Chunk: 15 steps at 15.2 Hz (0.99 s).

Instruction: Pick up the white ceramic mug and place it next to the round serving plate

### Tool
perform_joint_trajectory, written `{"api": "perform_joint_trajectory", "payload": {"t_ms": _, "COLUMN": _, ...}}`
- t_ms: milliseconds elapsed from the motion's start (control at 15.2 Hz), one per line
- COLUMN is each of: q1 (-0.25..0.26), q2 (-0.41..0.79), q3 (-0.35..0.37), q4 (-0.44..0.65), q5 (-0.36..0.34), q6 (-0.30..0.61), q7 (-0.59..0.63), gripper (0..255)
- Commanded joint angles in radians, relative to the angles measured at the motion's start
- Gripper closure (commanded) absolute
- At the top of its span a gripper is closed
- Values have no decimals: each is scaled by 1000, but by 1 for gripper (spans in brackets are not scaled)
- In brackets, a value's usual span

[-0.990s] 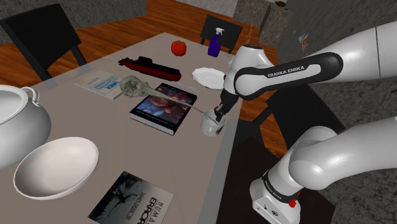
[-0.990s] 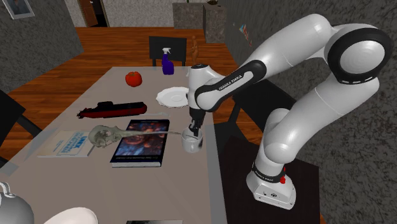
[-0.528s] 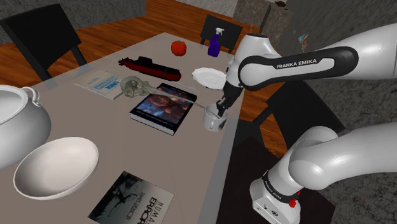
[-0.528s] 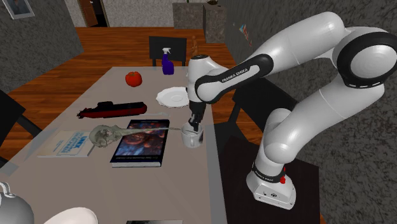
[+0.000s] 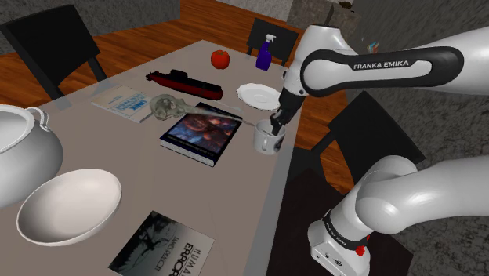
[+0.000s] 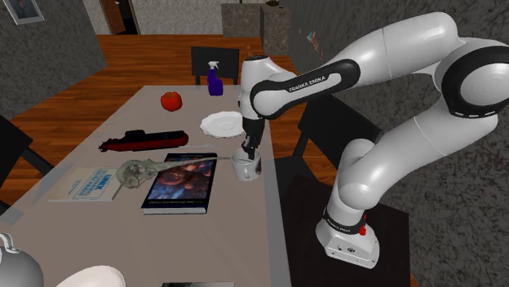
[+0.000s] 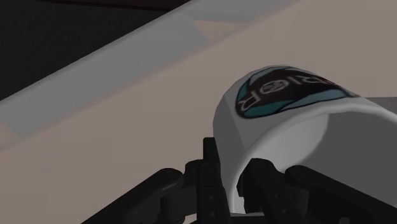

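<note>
The white mug (image 5: 266, 139) hangs a little above the table near its right edge in the shoulder view, with my black gripper (image 5: 275, 125) shut on its rim. From the second exterior view the mug (image 6: 244, 167) sits just below the gripper (image 6: 246, 154), right of the dark book. Up close, the mug (image 7: 286, 121) carries a dark teal-edged logo, and one finger is inside the rim, the other outside, clasping the wall. The round white plate (image 5: 258, 95) lies farther along the table, beyond the mug; the second exterior view has the plate (image 6: 222, 124) up and left of the gripper.
A dark book (image 5: 201, 132), a greenish skull-like object (image 5: 165, 105), a black and red submarine model (image 5: 184, 81), a red apple (image 5: 220, 58) and a blue spray bottle (image 5: 264, 54) lie on the table. A large white bowl (image 5: 69, 205) and a tureen (image 5: 23, 153) stand nearer.
The arm has lifted the mug off the table and carried it a short way toward the plate. The gripper has stayed shut on the rim.
</note>
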Motion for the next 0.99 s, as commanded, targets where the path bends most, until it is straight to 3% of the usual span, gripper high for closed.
{"api": "perform_joint_trajectory", "payload": {"t_ms": 0, "q1": 1, "q2": -7, "q3": 1, "q4": 27, "q5": 0, "q6": -32, "q7": 2, "gripper": 255}}
{"api": "perform_joint_trajectory", "payload": {"t_ms": 660, "q1": 1, "q2": -37, "q3": 5, "q4": 139, "q5": 0, "q6": -174, "q7": 9, "gripper": 255}}
{"api": "perform_joint_trajectory", "payload": {"t_ms": 924, "q1": -38, "q2": 34, "q3": -75, "q4": 194, "q5": -42, "q6": -160, "q7": -86, "gripper": 255}}
